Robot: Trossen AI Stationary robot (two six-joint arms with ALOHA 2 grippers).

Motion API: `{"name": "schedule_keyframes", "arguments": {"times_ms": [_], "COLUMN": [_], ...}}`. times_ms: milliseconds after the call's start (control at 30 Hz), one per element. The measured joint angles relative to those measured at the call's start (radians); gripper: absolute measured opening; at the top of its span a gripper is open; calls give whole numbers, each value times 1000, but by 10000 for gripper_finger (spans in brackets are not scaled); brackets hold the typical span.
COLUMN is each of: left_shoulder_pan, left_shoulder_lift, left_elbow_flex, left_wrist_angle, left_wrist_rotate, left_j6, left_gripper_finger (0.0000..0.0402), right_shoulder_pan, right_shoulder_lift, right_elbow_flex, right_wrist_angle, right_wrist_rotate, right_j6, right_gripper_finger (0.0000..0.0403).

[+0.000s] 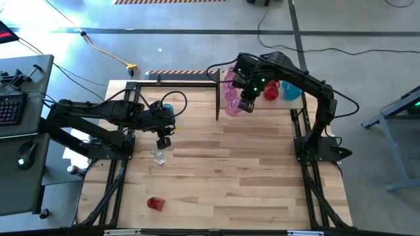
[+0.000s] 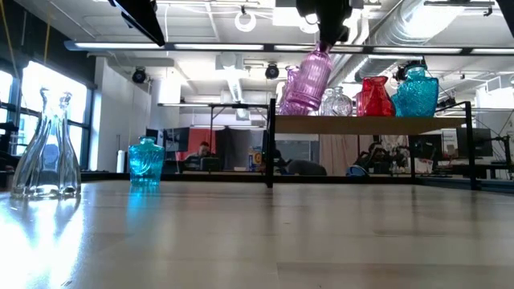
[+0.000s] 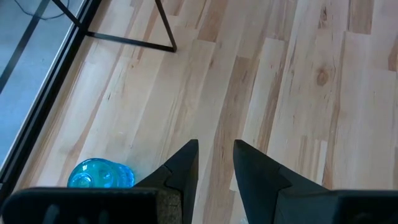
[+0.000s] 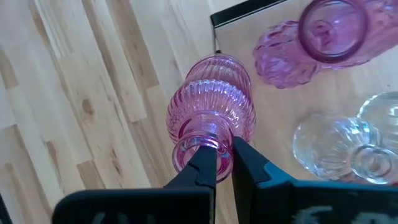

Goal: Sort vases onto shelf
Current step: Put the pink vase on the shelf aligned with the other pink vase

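Nearest the low camera, at far left of its frame, a clear glass vase [image 2: 48, 148] stands upright on the table [image 1: 249, 170], with a teal vase [image 2: 146, 162] behind it, both unsorted. A red vase [image 1: 155, 204] waits at lower left of the high view. Your left gripper [image 1: 163, 141] hovers over the clear one, fingers apart and empty, probably lined up for the next pick. Farther back, your right gripper [image 4: 224, 163] is clamped on the rim of a ribbed pink vase [image 4: 213, 115], hanging tilted at the shelf [image 2: 377, 124] edge. Beyond it, pink, clear, red and teal vases already stand grouped by colour, so this one likely belongs beside the pink.
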Motion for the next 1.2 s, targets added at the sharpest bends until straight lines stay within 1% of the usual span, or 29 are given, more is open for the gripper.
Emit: {"name": "schedule_keyframes", "arguments": {"times_ms": [600,1200], "left_shoulder_pan": [0,0], "left_shoulder_lift": [0,0], "left_elbow_flex": [0,0], "left_wrist_angle": [0,0], "left_wrist_rotate": [0,0], "left_j6": [0,0], "left_gripper_finger": [90,90], "right_shoulder_pan": [-36,-63], "right_shoulder_lift": [14,23], "right_elbow_flex": [0,0], "right_wrist_angle": [26,37], "right_wrist_rotate": [7,-7], "right_j6": [-25,-45], "right_gripper_finger": [1,1]}}
